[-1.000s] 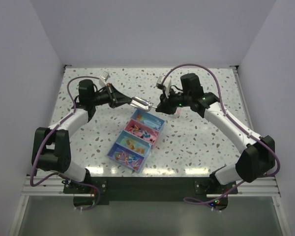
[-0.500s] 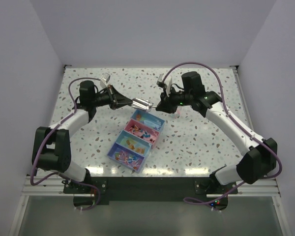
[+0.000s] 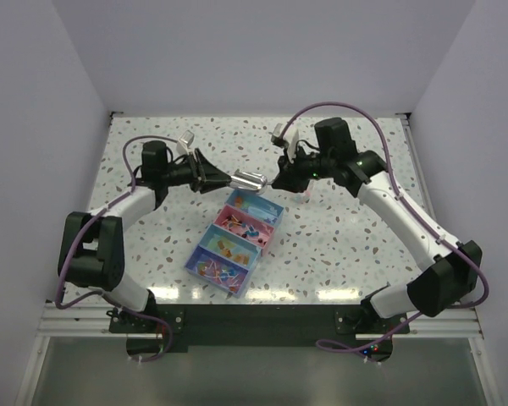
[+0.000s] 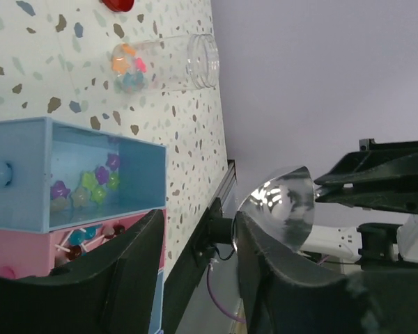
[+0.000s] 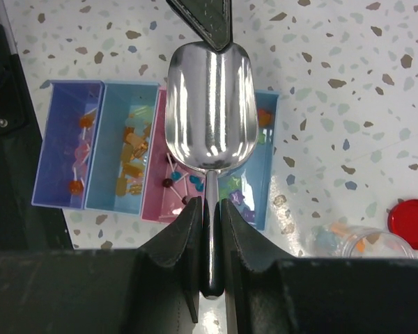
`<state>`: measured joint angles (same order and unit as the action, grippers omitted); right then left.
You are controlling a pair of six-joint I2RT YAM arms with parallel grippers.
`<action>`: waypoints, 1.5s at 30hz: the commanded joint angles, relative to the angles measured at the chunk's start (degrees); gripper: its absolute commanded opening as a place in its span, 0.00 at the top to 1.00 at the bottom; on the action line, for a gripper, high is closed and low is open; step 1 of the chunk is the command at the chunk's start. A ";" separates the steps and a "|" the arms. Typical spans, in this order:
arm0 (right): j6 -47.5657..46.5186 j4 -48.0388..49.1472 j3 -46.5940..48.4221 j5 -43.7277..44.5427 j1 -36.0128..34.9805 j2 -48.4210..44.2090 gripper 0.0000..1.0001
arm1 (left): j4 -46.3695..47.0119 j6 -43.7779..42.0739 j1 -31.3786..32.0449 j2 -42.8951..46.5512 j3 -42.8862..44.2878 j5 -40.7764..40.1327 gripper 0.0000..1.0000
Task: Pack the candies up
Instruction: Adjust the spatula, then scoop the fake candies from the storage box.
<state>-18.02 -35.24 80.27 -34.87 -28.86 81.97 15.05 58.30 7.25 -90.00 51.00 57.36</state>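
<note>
A metal scoop (image 5: 209,111) hangs over the tray (image 3: 196,256), and my right gripper (image 5: 210,209) is shut on its thin handle. In the top view my left gripper (image 3: 220,179) sits at the scoop's (image 3: 247,180) front rim, facing my right gripper (image 3: 275,180). In the left wrist view my left gripper (image 4: 198,223) is open, with the scoop bowl (image 4: 282,209) just beyond one finger and nothing between the jaws. Candies (image 5: 132,156) lie in the tray's compartments, and more candies (image 4: 129,66) sit in a clear jar (image 4: 174,62) lying on its side.
The long tray (image 5: 96,87) has blue, pink and purple compartments and lies diagonally mid-table. The jar (image 3: 306,191) lies right of the tray's far end, under my right arm. A round red lid (image 5: 412,224) rests beside it. White walls enclose the table.
My left gripper has opened and let go of the scoop's front rim. The right gripper keeps hold of the handle, and it has risen slightly while the left one has sunk slightly.
</note>
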 commanded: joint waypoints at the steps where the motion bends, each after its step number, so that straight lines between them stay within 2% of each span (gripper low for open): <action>1: -3.95 -8.14 5.59 4.01 0.03 -1.29 1.00 | -7.30 -7.84 -0.92 -1.14 3.57 -3.65 0.48; 2: -4.30 -9.83 6.30 5.15 -0.05 -0.86 1.00 | -11.84 -10.03 -1.00 -1.23 5.75 -6.01 0.46; 3: -4.56 -11.67 7.17 7.34 -0.05 -0.50 1.00 | -14.93 -15.88 -1.01 -1.50 7.17 -8.04 0.41; 5: -4.83 -16.33 9.37 9.29 -0.14 0.55 1.00 | -25.97 -22.24 -0.92 -2.29 11.20 -16.11 0.38; 7: -4.74 -20.29 10.87 12.98 -0.49 1.52 1.00 | -30.32 -28.93 -0.31 -2.29 12.10 -23.74 0.37; 10: -5.18 -26.34 13.50 17.63 -1.81 4.06 1.00 | -31.66 -33.42 1.27 -2.29 11.93 -28.34 0.38; 16: -4.39 -35.49 22.10 25.80 -7.42 11.35 1.00 | -30.35 -35.63 5.92 -3.52 11.31 -32.83 0.48; 22: -2.28 -40.86 27.30 34.25 -10.33 18.39 1.00 | -29.73 -36.94 8.49 -4.66 11.14 -35.48 0.52; 30: 1.32 -47.02 34.07 39.08 -12.79 25.15 1.00 | -29.02 -36.33 9.80 -7.12 12.28 -34.60 0.67; 38: 2.02 -48.43 34.17 41.02 -14.64 27.27 1.00 | -27.71 -35.54 10.24 -7.82 11.14 -33.46 0.71; 45: 2.90 -49.57 29.95 44.10 -15.08 25.25 1.00 | -25.78 -35.10 10.95 -8.53 10.61 -31.61 0.72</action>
<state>-16.34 -76.47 111.68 5.41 -43.90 110.06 -14.04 23.09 17.37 -98.41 61.36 23.27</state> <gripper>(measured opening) 0.164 0.283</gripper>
